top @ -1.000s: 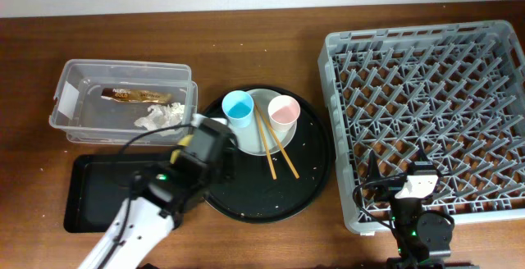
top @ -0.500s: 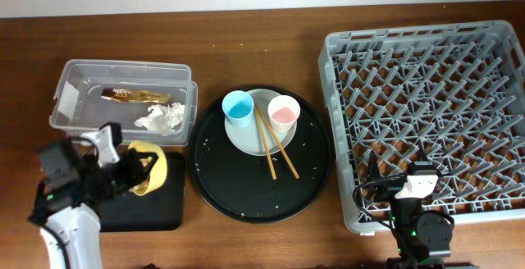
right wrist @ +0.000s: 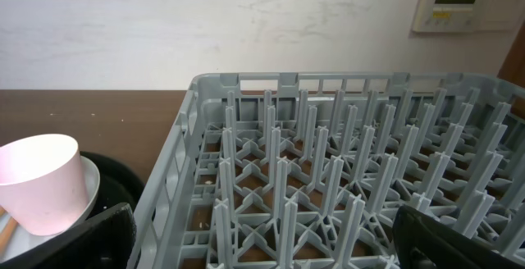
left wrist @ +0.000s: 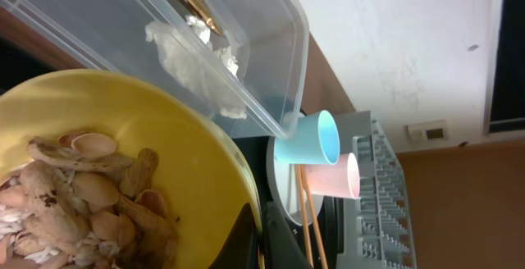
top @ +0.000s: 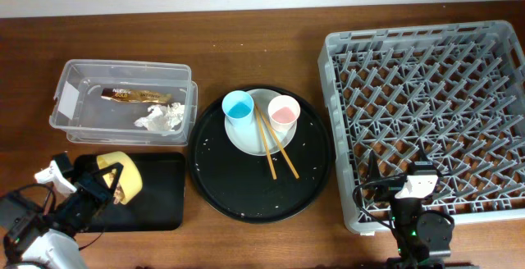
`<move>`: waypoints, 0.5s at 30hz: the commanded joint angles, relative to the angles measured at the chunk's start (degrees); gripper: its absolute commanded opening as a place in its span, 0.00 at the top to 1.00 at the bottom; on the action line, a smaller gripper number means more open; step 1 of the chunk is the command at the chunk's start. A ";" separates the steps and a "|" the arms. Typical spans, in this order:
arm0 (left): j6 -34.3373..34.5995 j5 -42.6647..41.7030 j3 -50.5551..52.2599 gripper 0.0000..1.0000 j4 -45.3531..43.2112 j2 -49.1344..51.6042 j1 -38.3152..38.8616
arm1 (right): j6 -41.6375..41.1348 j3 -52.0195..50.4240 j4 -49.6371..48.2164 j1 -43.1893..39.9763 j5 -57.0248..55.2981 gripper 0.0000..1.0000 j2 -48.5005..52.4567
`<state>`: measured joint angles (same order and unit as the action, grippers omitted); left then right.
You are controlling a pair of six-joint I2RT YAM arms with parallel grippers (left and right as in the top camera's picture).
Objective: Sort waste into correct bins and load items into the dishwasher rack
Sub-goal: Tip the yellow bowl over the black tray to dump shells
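My left gripper [top: 105,185] is shut on the rim of the yellow bowl [top: 120,179] and holds it tipped on its side over the left end of the shallow black tray [top: 156,195]. In the left wrist view the fingers [left wrist: 261,238] pinch the bowl's rim [left wrist: 164,129], and beige-brown food scraps [left wrist: 82,199] lie inside. The clear tub [top: 82,121] holds the brown-and-gold wrapper [top: 135,96] and the white tissue [top: 162,117]. The blue cup [top: 239,107], pink cup [top: 284,111] and chopsticks [top: 275,150] rest on the plate [top: 246,138]. My right gripper [top: 399,177] is open and empty at the front edge of the grey rack [top: 426,113].
The plate sits on a large round black tray [top: 246,195] in the middle, with small crumbs on it. The right wrist view shows the rack's pegs [right wrist: 328,170] ahead and the pink cup [right wrist: 41,179] at far left.
My left arm has carried the yellow bowl from the round tray's left edge leftward, over the shallow black tray, now at its left end. The right arm has not moved.
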<state>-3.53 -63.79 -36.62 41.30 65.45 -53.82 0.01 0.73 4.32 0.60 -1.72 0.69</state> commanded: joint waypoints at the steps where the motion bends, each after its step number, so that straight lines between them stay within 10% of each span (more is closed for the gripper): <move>1: -1.33 -3.32 0.37 1.00 -0.17 -0.52 -1.68 | -0.33 -0.42 0.20 -0.24 -0.90 0.02 -0.37; 15: -3.67 -6.19 1.07 1.00 -2.49 -0.09 -2.23 | -0.35 -0.42 0.20 -0.24 -0.90 0.02 -0.37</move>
<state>-5.39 -64.90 -35.88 38.85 65.45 -55.70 0.01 0.73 4.32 0.60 -1.72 0.69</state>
